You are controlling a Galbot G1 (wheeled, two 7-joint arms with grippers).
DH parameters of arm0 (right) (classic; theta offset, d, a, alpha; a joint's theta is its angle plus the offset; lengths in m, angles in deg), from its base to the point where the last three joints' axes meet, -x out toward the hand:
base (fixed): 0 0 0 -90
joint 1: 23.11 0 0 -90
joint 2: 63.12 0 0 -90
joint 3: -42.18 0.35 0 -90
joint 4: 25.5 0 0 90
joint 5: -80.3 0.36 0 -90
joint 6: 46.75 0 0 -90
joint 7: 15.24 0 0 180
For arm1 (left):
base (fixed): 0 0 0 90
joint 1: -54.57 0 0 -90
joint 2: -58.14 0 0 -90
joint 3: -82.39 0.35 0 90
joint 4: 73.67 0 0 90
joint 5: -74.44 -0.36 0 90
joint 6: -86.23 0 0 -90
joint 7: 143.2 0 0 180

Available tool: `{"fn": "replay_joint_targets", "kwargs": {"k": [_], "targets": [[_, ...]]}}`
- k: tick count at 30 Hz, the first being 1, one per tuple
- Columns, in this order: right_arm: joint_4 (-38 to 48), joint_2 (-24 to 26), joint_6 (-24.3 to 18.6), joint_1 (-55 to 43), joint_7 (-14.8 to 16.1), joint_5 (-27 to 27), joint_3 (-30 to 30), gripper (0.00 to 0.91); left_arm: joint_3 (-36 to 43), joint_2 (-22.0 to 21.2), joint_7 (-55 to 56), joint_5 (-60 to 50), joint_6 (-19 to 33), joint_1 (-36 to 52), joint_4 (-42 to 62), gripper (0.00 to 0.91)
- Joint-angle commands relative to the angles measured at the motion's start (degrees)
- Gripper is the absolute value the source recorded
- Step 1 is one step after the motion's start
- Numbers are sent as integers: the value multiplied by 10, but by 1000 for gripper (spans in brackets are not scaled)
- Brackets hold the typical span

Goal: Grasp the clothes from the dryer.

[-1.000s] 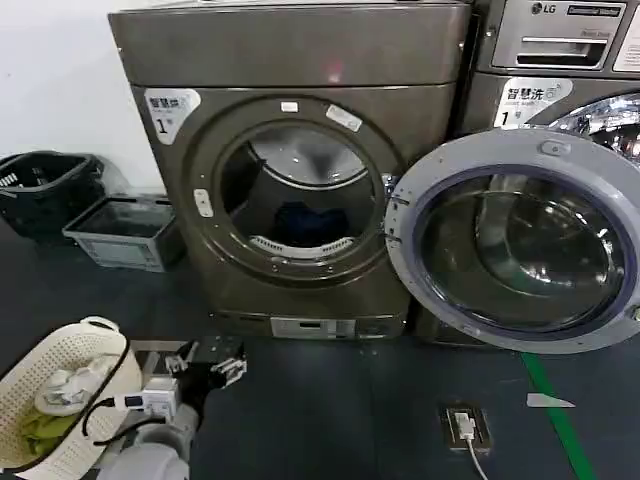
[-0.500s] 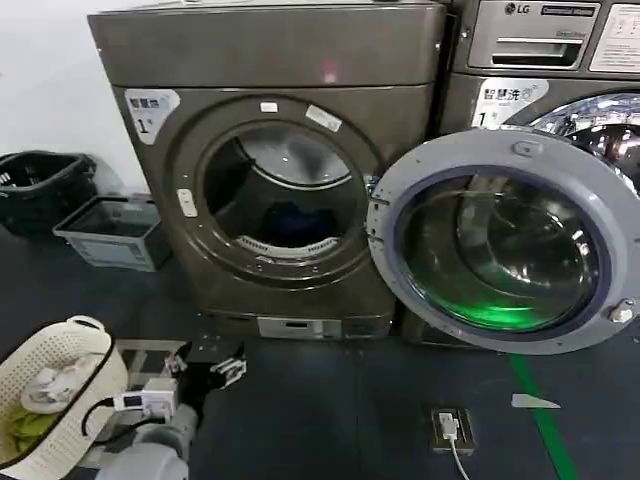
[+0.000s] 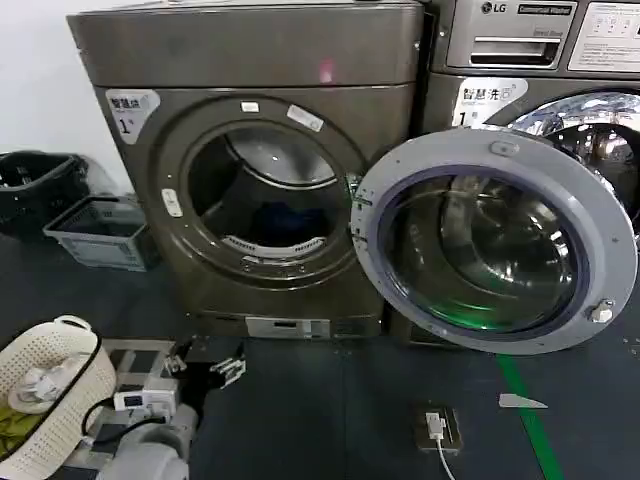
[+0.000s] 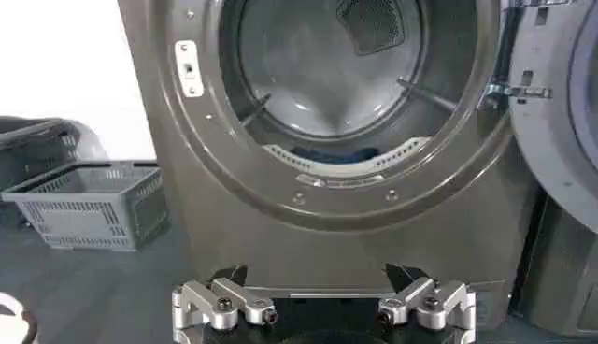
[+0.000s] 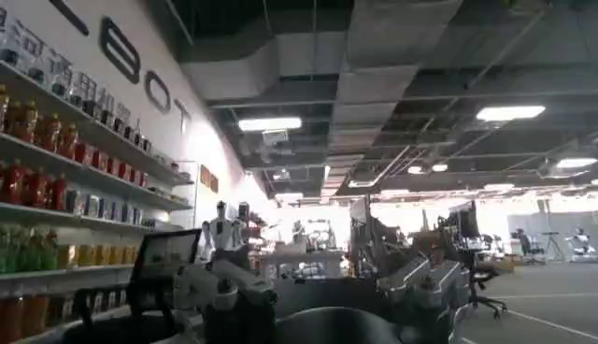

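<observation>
**Dryer drifts left in the head view; dark bundle sits in the drum**

Compared with a second ago, the whole scene has slid leftward in the head view: the porthole, the open door and the white basket all sit farther left, and less of the basket shows at the lower left edge.

The large bronze-grey metallic front-loading dryer (image 3: pixel 250 180) stands against the white wall, its white label marked "1" at the upper left of the front. Its grey-rimmed round glass door (image 3: pixel 495 240) is swung fully open to the right, in front of the neighbouring LG-badged machine (image 3: pixel 530 60). Inside the drum, low and toward the back, lies the small soft bundle of dark blue clothes (image 3: pixel 275 218); in the left wrist view only a blue sliver of it shows above the lip.

To the dryer's left on the dark floor stand a black plastic basket (image 3: pixel 40 185) and, just beside it, a grey mesh-sided crate (image 3: pixel 95 232). The white woven basket (image 3: pixel 60 385) at the lower left holds white and yellow-green cloth pieces (image 3: pixel 30 395).

The left gripper (image 3: pixel 218 363) hangs low in front of the dryer, well apart from the porthole, its fingers spread with nothing between them. The right gripper (image 5: pixel 318 304) points out into a room with stocked shelves, its fingers also apart and empty.
</observation>
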Motion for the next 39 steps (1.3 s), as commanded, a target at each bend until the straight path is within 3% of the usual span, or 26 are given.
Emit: {"fn": "replay_joint_targets", "kwargs": {"k": [1, 39], "targets": [[0, 0, -9, 1, -1, 7, 0, 907, 0, -1, 0, 0, -28, 0, 1, 907], [-2, -14, -25, 1, -4, 13, -3, 907, -3, -5, 1, -1, -28, -3, 8, 907]]}}
